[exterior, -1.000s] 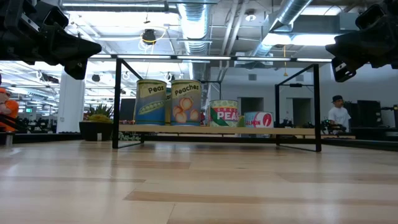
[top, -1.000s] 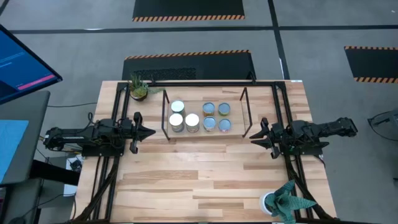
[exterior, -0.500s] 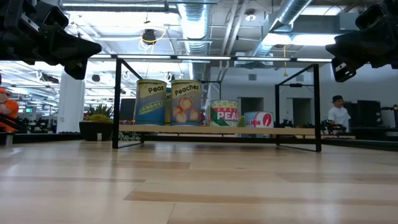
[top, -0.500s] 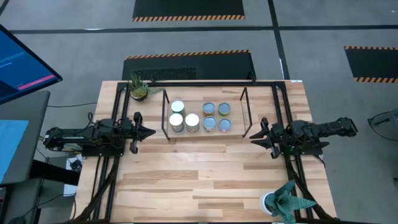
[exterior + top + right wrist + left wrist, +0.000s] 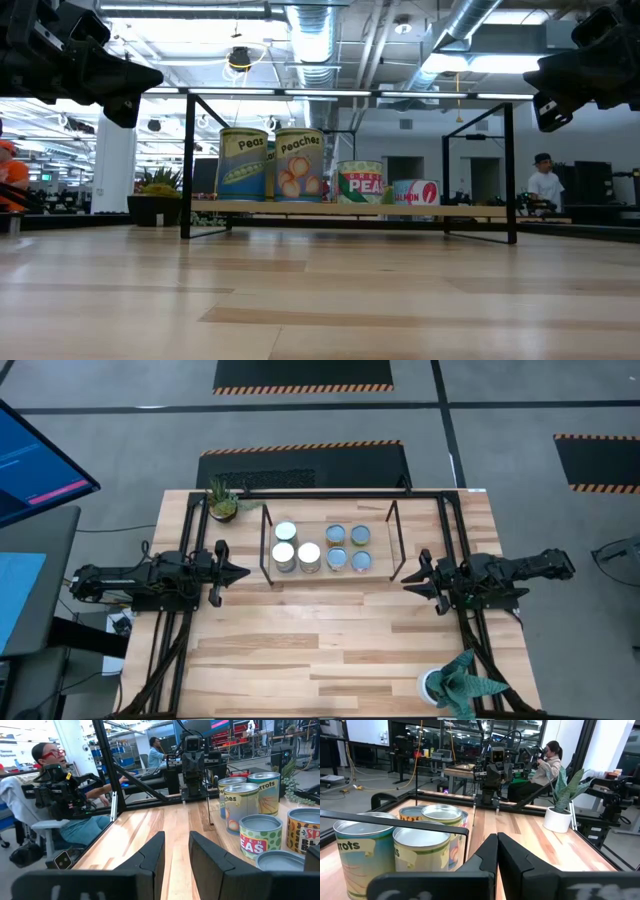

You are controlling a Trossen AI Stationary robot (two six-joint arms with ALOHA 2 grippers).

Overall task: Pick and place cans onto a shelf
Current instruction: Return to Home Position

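Note:
Several cans (image 5: 309, 555) stand upright on the wood board (image 5: 350, 210) of the black-rod shelf (image 5: 392, 540) at the far middle of the table. They also show in the left wrist view (image 5: 421, 851) and the right wrist view (image 5: 259, 837). My left gripper (image 5: 243, 572) hovers left of the shelf, pointing at it, shut and empty (image 5: 496, 842). My right gripper (image 5: 408, 582) hovers right of the shelf, pointing at it, its fingers a little apart and empty (image 5: 177, 845).
A small potted plant (image 5: 222, 500) stands at the far left corner and a larger one in a white pot (image 5: 455, 685) at the near right corner. A black frame (image 5: 440, 494) edges the table. Bare wood (image 5: 320, 640) lies in front of the shelf. People sit in the room beyond (image 5: 60, 795).

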